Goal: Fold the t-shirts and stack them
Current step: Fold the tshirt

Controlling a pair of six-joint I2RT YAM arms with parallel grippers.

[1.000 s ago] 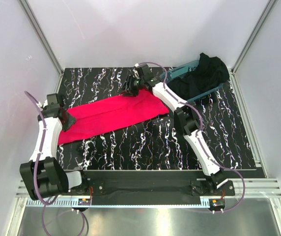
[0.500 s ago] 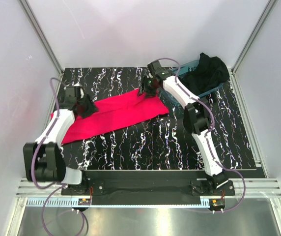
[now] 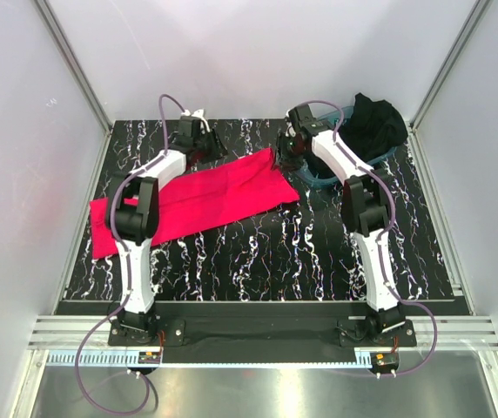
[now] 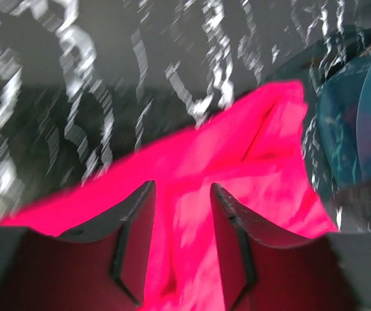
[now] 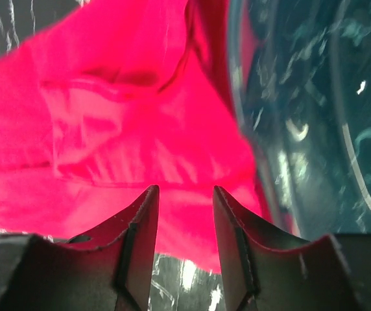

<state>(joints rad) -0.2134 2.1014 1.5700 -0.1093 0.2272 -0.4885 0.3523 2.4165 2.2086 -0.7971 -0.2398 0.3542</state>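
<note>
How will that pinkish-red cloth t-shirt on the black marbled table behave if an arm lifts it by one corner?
Probably floppy: the pinkish-red cloth t-shirt lies flat with soft creases, so it would likely sag from the pinch point. It looks thin, so likely light for its spread. Pushed, it would probably bunch on the black marbled table rather than slide whole.

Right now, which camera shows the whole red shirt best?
The top external view: the red shirt appears nearly whole, spread flat. Both wrist views catch only close patches of it, the left one blurred.
</note>
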